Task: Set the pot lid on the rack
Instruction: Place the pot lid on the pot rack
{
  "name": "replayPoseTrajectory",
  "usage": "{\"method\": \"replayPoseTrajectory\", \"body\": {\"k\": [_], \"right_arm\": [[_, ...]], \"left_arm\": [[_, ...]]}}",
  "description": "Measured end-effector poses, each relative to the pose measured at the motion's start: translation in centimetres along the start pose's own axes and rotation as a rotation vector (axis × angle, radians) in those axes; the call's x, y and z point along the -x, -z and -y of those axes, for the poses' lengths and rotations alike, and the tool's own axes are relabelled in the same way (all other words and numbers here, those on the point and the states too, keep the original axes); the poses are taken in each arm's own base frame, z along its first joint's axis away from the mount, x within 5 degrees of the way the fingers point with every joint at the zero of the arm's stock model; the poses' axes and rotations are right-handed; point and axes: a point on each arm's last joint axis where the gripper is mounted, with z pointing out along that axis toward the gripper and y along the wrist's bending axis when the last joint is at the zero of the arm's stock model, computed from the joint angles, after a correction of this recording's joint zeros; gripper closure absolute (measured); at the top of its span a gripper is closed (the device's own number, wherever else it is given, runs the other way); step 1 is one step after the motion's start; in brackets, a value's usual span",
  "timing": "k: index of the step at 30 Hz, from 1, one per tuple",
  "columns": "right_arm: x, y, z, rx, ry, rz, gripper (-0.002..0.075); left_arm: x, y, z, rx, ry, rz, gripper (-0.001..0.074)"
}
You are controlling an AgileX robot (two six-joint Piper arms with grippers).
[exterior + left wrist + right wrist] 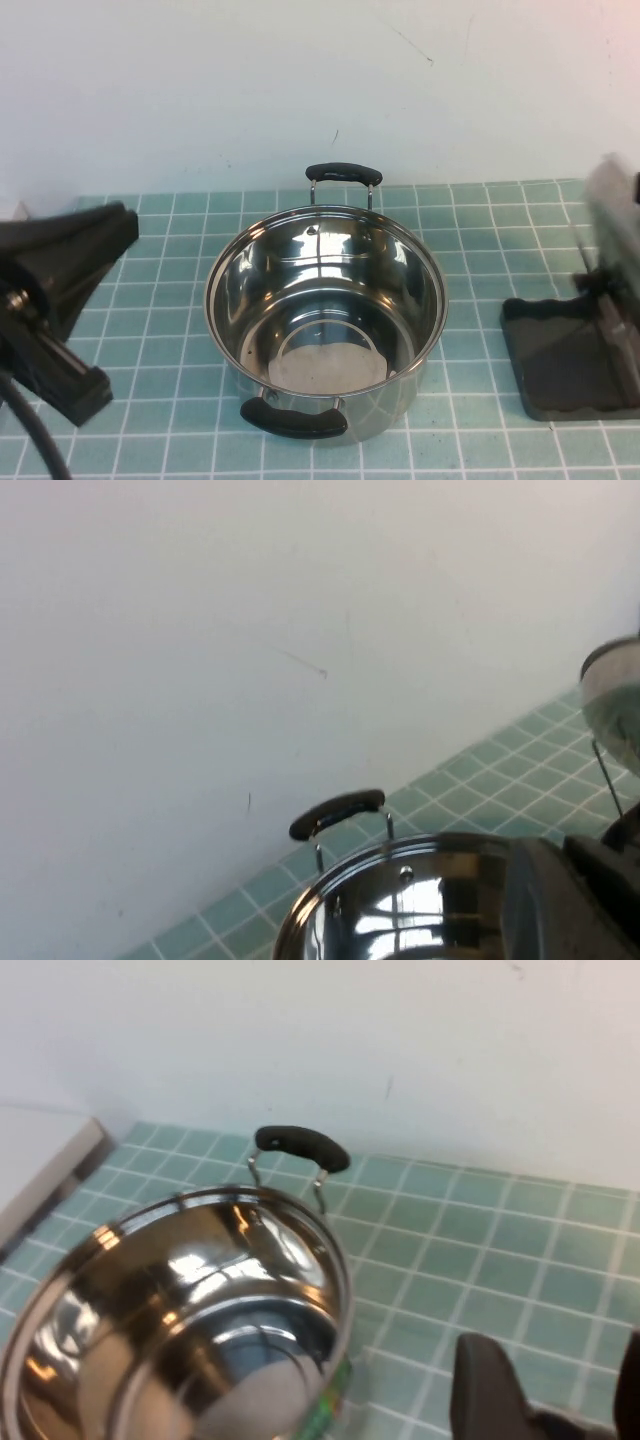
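At the worktop's (480, 210) right edge we see our right claw (612, 215) above the dark grey squarish rack (560, 350), left claw (70, 250) at the left edge; we cannot tell either's grip.

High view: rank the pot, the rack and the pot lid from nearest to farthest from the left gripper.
Measured from the left gripper, at the far left:
1. the pot, centre of the table.
2. the rack, front right.
3. the pot lid, blurred at the right edge above the rack, only slightly farther.
The right gripper is to the right of the pot.
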Motion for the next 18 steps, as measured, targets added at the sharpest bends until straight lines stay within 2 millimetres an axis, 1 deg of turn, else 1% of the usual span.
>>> {"method": "replayPoseTrajectory", "body": {"k": [6, 9, 11, 12, 14, 16, 17, 18], "right_arm": [[-0.5, 4.3, -0.8, -0.117, 0.1, -0.036, 0.0449], [-1.2, 6.4, -1.4, -0.2, 0.124, -0.067, 0.0449], [-1.6, 7.9, -2.1, -0.241, 0.144, -0.059, 0.0449], [-1.7, 9.2, -2.8, -0.268, 0.17, -0.031, 0.0452], [-2.0, 10.9, -3.8, -0.299, 0.215, 0.023, 0.0468], [-2.6, 13.3, -5.4, -0.326, 0.269, 0.115, 0.0512], [-3.0, 14.8, -6.4, -0.34, 0.302, 0.179, 0.0547], [-3.3, 15.7, -7.1, -0.349, 0.322, 0.224, 0.0587]], "left_arm": [[-4.1, -0.3, 0.2, 0.012, 0.116, -0.103, 0.0734], [-5.7, 0.4, 0.7, 0.009, 0.156, -0.127, 0.0734], [-6.3, 1.4, 1.3, 0.016, 0.154, -0.107, 0.0734], [-6.5, 2.1, 1.6, 0.028, 0.151, -0.084, 0.0734], [-6.6, 3.6, 2.1, 0.074, 0.145, -0.014, 0.0734], [-6.7, 5.1, 2.3, 0.137, 0.141, 0.06, 0.0734], [-6.9, 5.9, 2.4, 0.171, 0.139, 0.101, 0.0734], [-7.1, 6.4, 2.5, 0.198, 0.135, 0.131, 0.0734]]}}
